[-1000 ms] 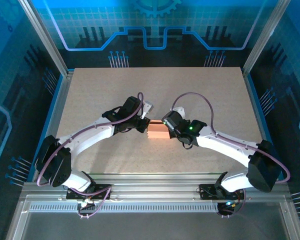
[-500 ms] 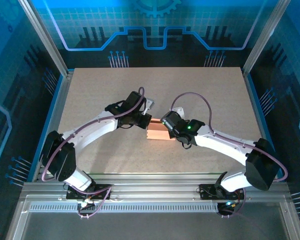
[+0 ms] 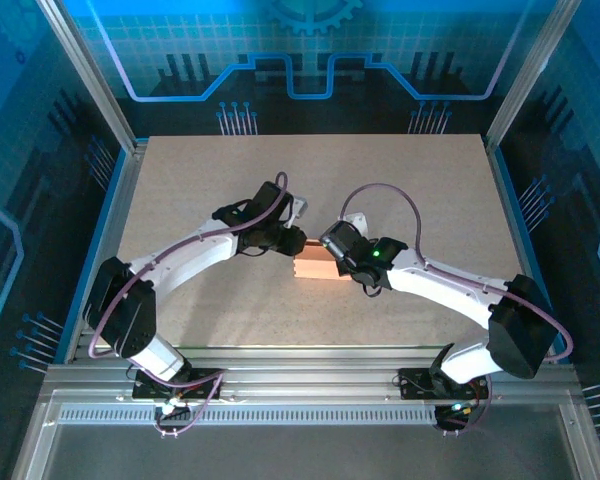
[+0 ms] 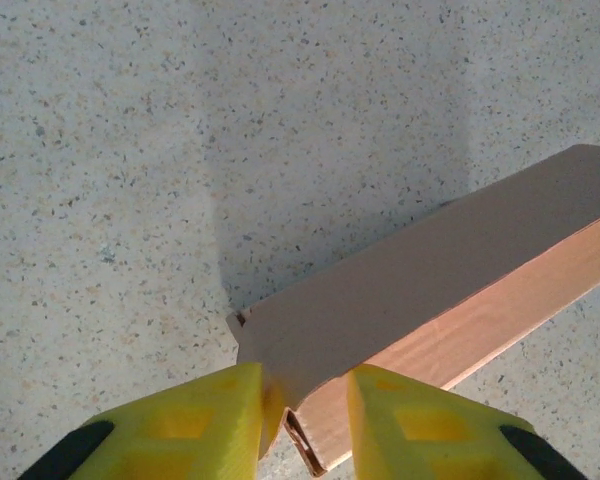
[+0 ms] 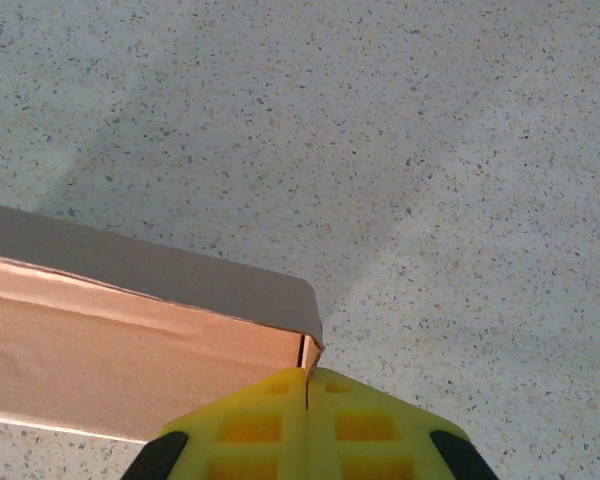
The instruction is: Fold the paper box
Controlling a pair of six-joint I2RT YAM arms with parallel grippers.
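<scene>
The paper box (image 3: 315, 267) sits mid-worktop (image 3: 400, 180) between the two arms, and it's formed into a flat rectangular shell. The left gripper (image 4: 302, 400) has its fingers (image 4: 215, 425) open across one end corner. The right gripper (image 5: 308, 385) has its fingers (image 5: 250, 430) pressed together, apparently pinching the thin wall at the opposite end. This looks like the closing stage, squaring the ends. The next move calls for tucking a flap gently, without crushing the card.

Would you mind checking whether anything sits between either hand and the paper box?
Nothing visible does. The left hand already straddles one corner of the paper box, and the right hand is closed at the opposite end, apparently on an end flap.
</scene>
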